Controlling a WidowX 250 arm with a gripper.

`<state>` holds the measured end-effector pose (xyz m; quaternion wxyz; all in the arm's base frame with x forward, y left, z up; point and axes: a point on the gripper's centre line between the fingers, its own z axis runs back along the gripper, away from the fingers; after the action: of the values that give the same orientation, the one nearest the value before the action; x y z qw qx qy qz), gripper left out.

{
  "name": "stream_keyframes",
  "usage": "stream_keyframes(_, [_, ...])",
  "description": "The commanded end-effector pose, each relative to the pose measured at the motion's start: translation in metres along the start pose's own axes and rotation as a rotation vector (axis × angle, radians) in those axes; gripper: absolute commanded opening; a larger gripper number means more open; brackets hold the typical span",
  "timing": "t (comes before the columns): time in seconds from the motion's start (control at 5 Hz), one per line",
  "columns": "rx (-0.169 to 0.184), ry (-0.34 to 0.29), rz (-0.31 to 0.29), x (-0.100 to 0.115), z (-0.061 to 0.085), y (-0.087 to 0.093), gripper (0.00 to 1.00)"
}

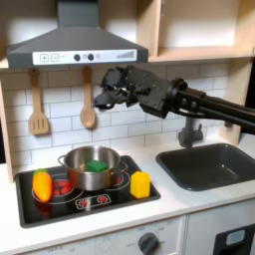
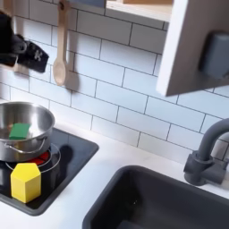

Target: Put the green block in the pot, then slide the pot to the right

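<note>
One green block point(image 1: 95, 164) inside one pot point(image 1: 92, 175); one yellow block point(image 1: 140, 184) beside; gripper point(image 1: 107, 99) raised, opening unclear.

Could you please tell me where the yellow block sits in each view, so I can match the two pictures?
First exterior view: the yellow block stands on the black stovetop, just right of the pot.
Second exterior view: the yellow block stands at the lower left, in front of the pot.
Shared landmark: the pot, holding the green block.
</note>
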<state>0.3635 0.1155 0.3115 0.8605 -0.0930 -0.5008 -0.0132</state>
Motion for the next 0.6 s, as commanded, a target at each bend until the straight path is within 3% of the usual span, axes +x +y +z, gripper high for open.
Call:
stream_keyframes(0.0, [0.014, -0.102, -0.021, 0.024, -0.01, 0.008, 0.0])
stream_keyframes(0.2, [0.022, -0.115, -0.011, 0.027, -0.01, 0.013, 0.0])
stream_keyframes(0.4, [0.007, -0.151, -0.019, 0.036, -0.008, 0.013, 0.0])
